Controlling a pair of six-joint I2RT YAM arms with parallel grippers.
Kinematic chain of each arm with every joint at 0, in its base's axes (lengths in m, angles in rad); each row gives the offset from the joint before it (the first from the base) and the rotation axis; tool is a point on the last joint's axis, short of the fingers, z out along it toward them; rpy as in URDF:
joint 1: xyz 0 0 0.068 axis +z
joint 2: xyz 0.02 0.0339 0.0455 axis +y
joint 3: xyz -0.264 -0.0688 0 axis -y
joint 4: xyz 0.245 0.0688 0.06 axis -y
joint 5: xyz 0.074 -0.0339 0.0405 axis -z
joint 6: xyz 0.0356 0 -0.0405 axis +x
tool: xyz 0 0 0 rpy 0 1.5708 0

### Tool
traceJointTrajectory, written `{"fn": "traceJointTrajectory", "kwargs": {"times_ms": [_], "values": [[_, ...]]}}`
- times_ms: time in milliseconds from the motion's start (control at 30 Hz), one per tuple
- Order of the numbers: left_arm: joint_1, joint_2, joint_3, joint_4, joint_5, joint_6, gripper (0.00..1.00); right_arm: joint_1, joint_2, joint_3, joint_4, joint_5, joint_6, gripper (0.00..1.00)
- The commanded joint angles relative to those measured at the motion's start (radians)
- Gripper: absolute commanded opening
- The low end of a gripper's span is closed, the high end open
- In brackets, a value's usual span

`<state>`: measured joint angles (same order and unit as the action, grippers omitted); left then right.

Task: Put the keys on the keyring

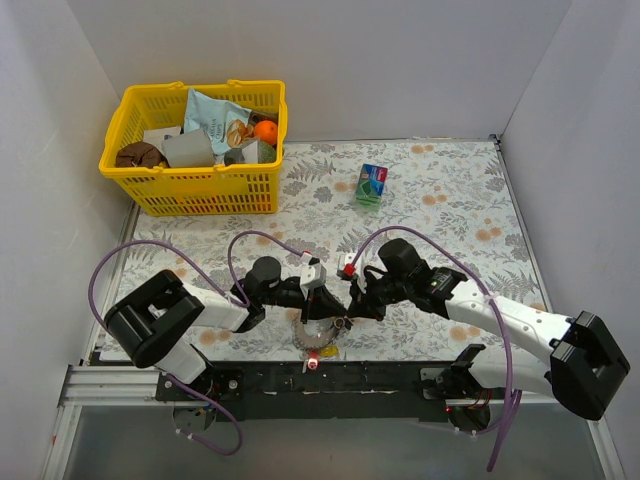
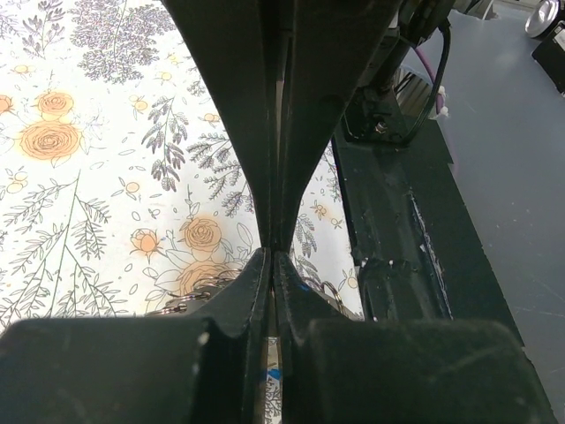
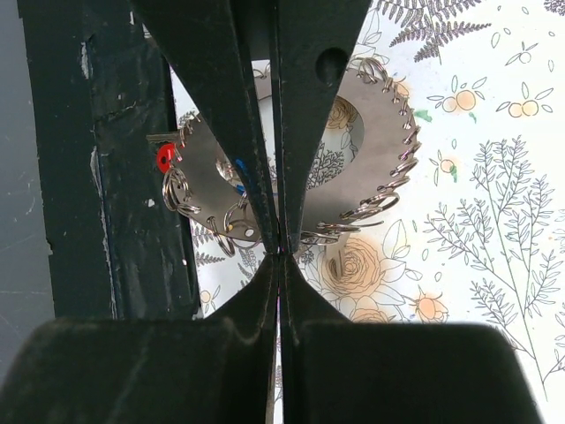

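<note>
Overhead, the left gripper [image 1: 320, 304] and right gripper [image 1: 352, 311] meet tip to tip over the large flat round silvery metal keyring [image 1: 318, 336], which is held up above the near edge of the floral-printed table cover [image 1: 440, 210], just beside the black base rail [image 1: 380, 376]. In the right wrist view, the right gripper [image 3: 278, 177] has its jaws pressed together with only a hairline seam between them. The keyring [image 3: 381, 106] lies behind them, its broad face and open centre turned toward the camera. Being round, it shows no long axis. It extends to both sides of the jaws, farther on the right of that view. Small wire loops crowd its rim. Of the keys, a red tag [image 3: 164, 157] sits at the rim left of the jaws, over the rail's edge, and a blue tag [image 3: 240, 164] lies against the left finger; which way their shanks point cannot be told. In the left wrist view, the left gripper [image 2: 271, 263] also has its jaws together, with a few rim loops of the keyring [image 2: 187, 303] showing beside them. Which pair holds the keyring cannot be told.
</note>
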<state>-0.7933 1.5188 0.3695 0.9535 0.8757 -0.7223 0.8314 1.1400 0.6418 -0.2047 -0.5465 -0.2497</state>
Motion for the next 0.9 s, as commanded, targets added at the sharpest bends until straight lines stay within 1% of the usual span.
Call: {"fn": "traceJointTrajectory", "kwargs": {"times_ms": [0, 100, 167, 200, 267, 300, 333, 400, 467, 500, 533, 600, 633, 733, 867], "values": [[-0.014, -0.028, 0.010, 0.030, 0.002, 0.011, 0.00, 0.003, -0.042, 0.002, 0.086, -0.017, 0.007, 0.01], [-0.014, -0.049, -0.006, 0.056, -0.020, 0.006, 0.00, 0.003, -0.055, -0.002, 0.108, -0.009, 0.020, 0.01], [-0.014, -0.060, -0.029, 0.108, -0.036, -0.015, 0.00, 0.003, -0.081, -0.019, 0.138, 0.011, 0.042, 0.11], [-0.014, -0.065, -0.038, 0.132, -0.040, -0.025, 0.00, 0.003, -0.095, -0.028, 0.151, 0.029, 0.055, 0.19], [-0.014, -0.071, -0.067, 0.215, -0.050, -0.060, 0.00, 0.002, -0.141, -0.062, 0.195, 0.051, 0.093, 0.31], [-0.014, -0.069, -0.076, 0.246, -0.053, -0.072, 0.00, 0.002, -0.158, -0.073, 0.224, 0.071, 0.104, 0.42], [-0.014, -0.063, -0.093, 0.310, -0.057, -0.089, 0.00, 0.000, -0.187, -0.094, 0.240, 0.080, 0.113, 0.46], [-0.014, -0.048, -0.110, 0.379, -0.064, -0.129, 0.00, -0.005, -0.215, -0.113, 0.271, 0.094, 0.139, 0.57], [-0.014, -0.014, -0.135, 0.488, -0.073, -0.155, 0.00, -0.012, -0.246, -0.137, 0.287, 0.099, 0.151, 0.61], [-0.014, 0.003, -0.142, 0.528, -0.079, -0.189, 0.00, -0.015, -0.255, -0.145, 0.291, 0.097, 0.159, 0.64], [-0.014, 0.018, -0.150, 0.601, -0.083, -0.201, 0.00, -0.018, -0.267, -0.149, 0.295, 0.095, 0.162, 0.68], [-0.014, 0.072, -0.164, 0.678, -0.092, -0.253, 0.00, -0.021, -0.279, -0.168, 0.306, 0.089, 0.168, 0.72], [-0.014, 0.089, -0.168, 0.755, -0.095, -0.267, 0.00, -0.023, -0.289, -0.171, 0.310, 0.083, 0.173, 0.72], [-0.014, 0.158, -0.187, 0.893, -0.101, -0.295, 0.00, -0.028, -0.301, -0.186, 0.329, 0.056, 0.185, 0.72], [-0.014, 0.147, -0.187, 0.890, -0.095, -0.270, 0.00, -0.029, -0.292, -0.192, 0.343, -0.001, 0.185, 0.66]]}}
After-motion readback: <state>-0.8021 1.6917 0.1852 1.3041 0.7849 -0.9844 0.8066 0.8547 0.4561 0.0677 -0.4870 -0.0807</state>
